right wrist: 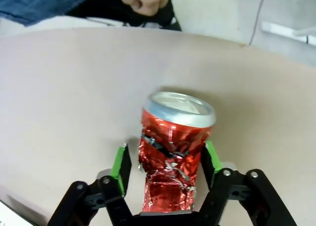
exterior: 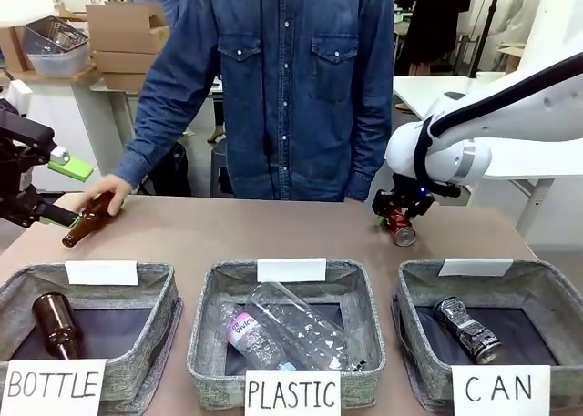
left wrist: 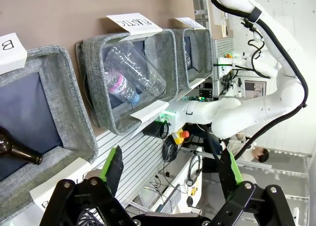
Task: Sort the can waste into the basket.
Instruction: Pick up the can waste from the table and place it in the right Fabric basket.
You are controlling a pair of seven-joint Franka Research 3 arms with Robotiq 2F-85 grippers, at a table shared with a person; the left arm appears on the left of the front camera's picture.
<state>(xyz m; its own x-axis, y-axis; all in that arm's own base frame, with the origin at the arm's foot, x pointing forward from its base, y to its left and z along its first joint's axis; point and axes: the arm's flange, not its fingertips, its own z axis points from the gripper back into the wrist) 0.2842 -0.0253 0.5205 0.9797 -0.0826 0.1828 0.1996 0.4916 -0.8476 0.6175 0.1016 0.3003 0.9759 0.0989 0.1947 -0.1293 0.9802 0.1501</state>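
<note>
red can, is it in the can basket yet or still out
Still out: the red can sits between the right gripper's jaws over bare table, short of the CAN basket.

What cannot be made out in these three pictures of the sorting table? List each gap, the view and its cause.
- Front view: whether the right gripper truly clamps the crumpled shiny red can; too small, arm overhead.
- Right wrist view: the red can's base; hidden in the gripper body.
- Front view: left arm behind its gripper; cut off by the left edge.
- Front view: print on the dented silver-grey can in the grey woven CAN basket; too small.
- Left wrist view: brown glass bottle's body; cut off by the edge.
</note>
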